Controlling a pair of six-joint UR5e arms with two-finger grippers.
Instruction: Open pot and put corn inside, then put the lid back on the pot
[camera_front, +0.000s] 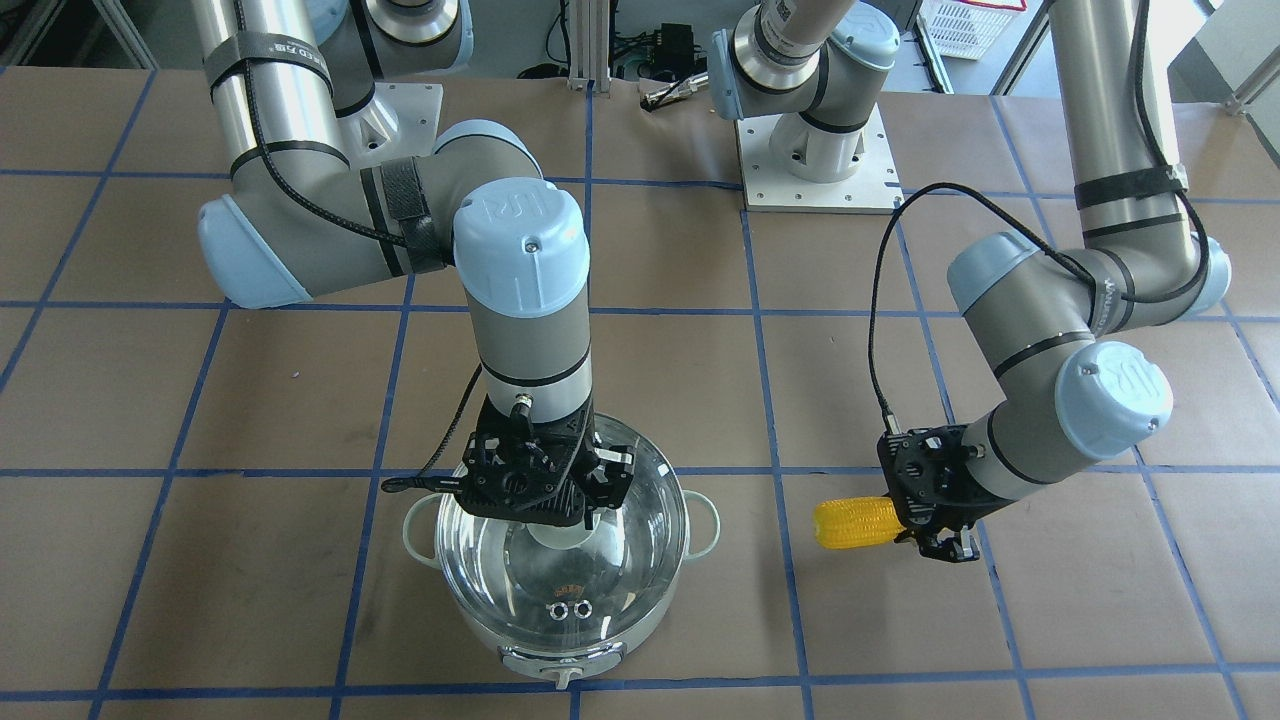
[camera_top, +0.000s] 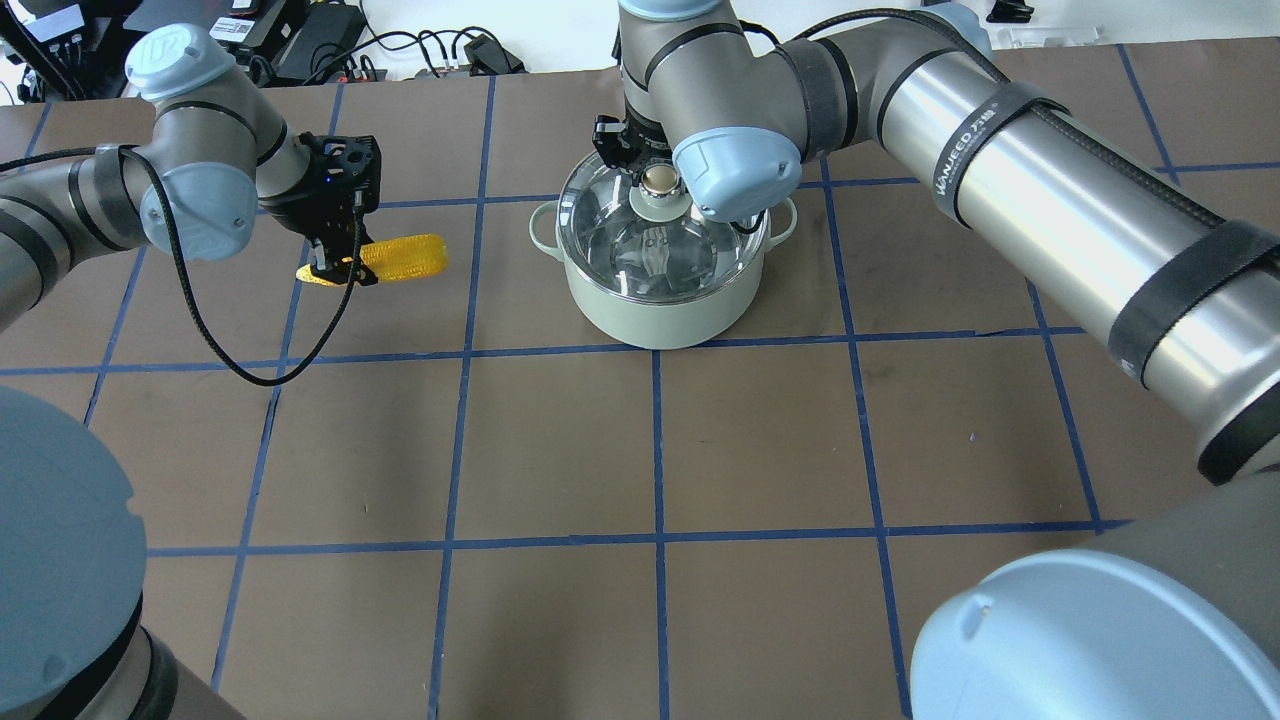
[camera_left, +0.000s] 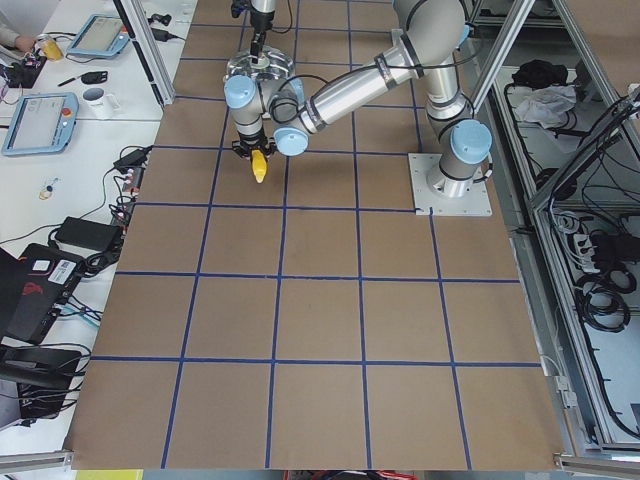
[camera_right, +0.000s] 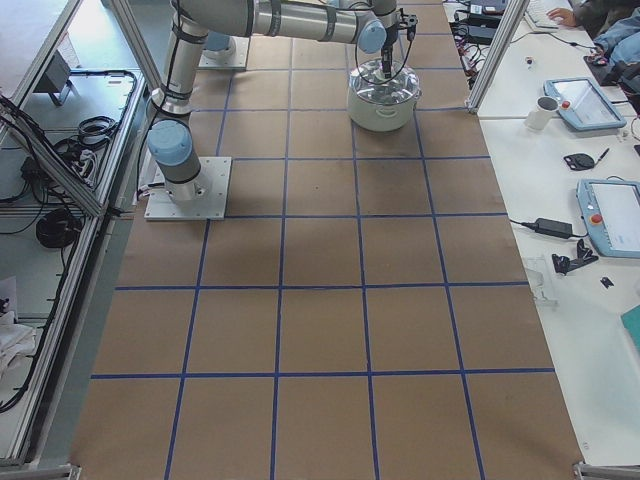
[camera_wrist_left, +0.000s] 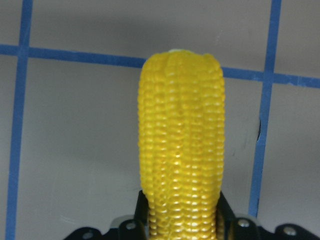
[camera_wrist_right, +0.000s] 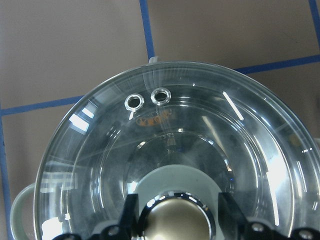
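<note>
Left gripper (camera_top: 338, 272) clamped on corn (camera_top: 405, 257), cob level, well apart from pot (camera_top: 655, 310); right gripper (camera_wrist_right: 177, 212) straddles knob (camera_top: 660, 181) of lid (camera_wrist_right: 200, 130) seated on pot, clamped or not unclear.

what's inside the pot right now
Through the lid, only the bare pot floor shows. The corn is outside, in the left gripper. The knob hides the middle.

Corn (camera_front: 855, 523) base unseen inside the left hand (camera_front: 945, 547) (lid (camera_wrist_right: 165, 150) knob cut off by wrist view's edge)
</note>
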